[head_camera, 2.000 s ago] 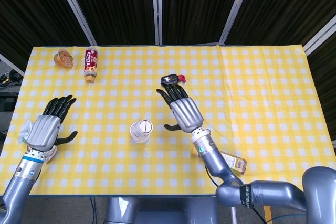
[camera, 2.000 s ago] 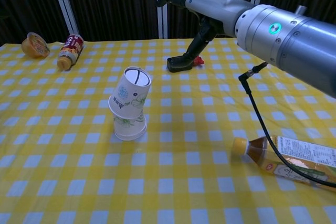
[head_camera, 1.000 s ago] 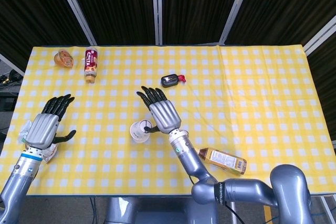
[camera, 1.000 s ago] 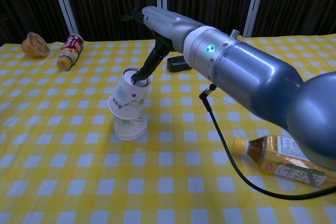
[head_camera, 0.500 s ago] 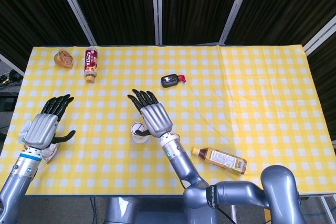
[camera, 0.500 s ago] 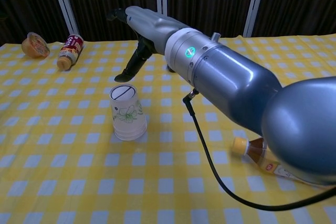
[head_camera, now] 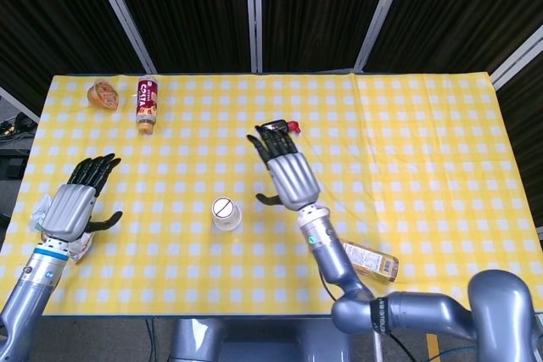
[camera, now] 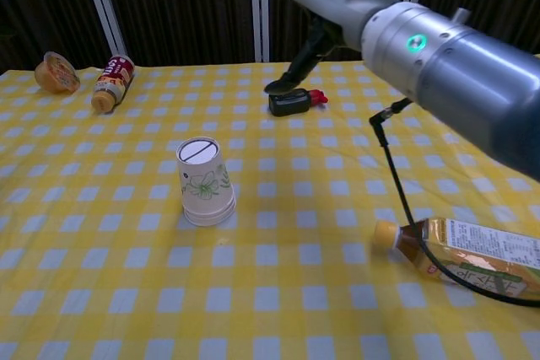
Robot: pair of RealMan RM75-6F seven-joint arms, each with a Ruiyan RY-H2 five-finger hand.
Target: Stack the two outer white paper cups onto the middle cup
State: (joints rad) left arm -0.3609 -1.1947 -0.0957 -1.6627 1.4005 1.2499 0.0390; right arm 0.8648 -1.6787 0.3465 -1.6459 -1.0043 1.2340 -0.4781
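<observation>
- While the stacked white paper cups [camera: 205,180] are standing upside down near the table's [head_camera: 424,125] middle, the right hand [head_camera: 290,174] is hovering beside them, fingers spread and holding nothing.
- Hovering at the table's near left edge, the left hand [head_camera: 75,203] is also spread and empty.
- Risk, as a judgement: the light stack is sitting unrestrained, so a sweep of the right forearm could be tipping it over.
- Compared with two seconds ago, the top cup is now sitting straight rather than tilted, and the right hand is drawing back toward the black object [camera: 291,102].
</observation>
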